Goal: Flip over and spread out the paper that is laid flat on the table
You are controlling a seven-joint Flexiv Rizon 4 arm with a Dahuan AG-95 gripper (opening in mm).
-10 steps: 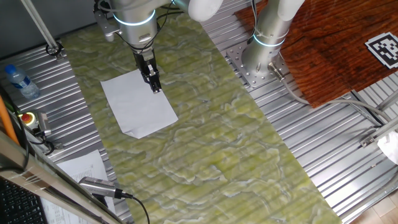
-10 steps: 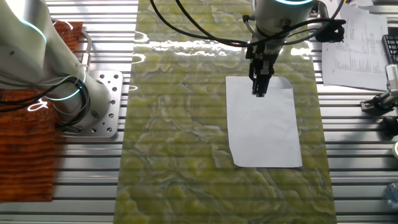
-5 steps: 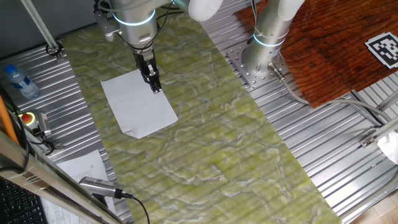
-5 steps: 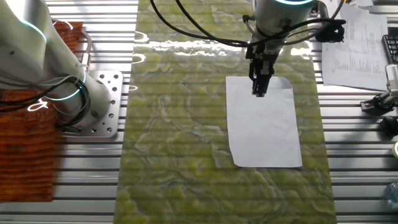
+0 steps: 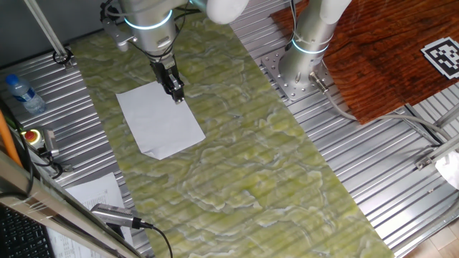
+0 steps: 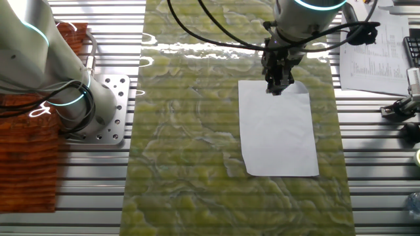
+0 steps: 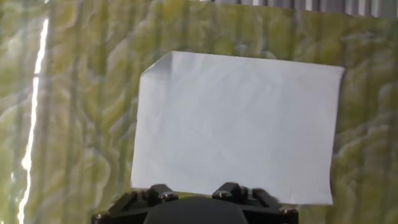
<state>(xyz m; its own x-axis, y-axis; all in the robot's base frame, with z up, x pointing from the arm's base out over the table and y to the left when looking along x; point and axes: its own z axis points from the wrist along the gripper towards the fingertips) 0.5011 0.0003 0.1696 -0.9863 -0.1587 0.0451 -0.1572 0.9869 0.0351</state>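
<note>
The paper (image 5: 161, 118) is a blank white sheet lying flat on the green-yellow marbled table (image 5: 251, 158). It also shows in the other fixed view (image 6: 279, 134) and fills the middle of the hand view (image 7: 236, 124), where its upper left corner is slightly folded. My gripper (image 5: 176, 95) hangs well above the sheet's far edge, fingers apart and holding nothing. In the other fixed view the gripper (image 6: 276, 90) is over the sheet's top edge. In the hand view the gripper's two dark fingers show at the bottom, spread apart.
A second arm's base (image 5: 301, 68) stands on the ribbed metal panel at the right, beside a reddish-brown wood board (image 5: 387, 50). A water bottle (image 5: 21, 93), a printed sheet (image 6: 374, 46) and small devices lie on the panel on the other side.
My gripper has barely moved and is still well above the paper. The wrist has turned slightly. The paper has not moved.
</note>
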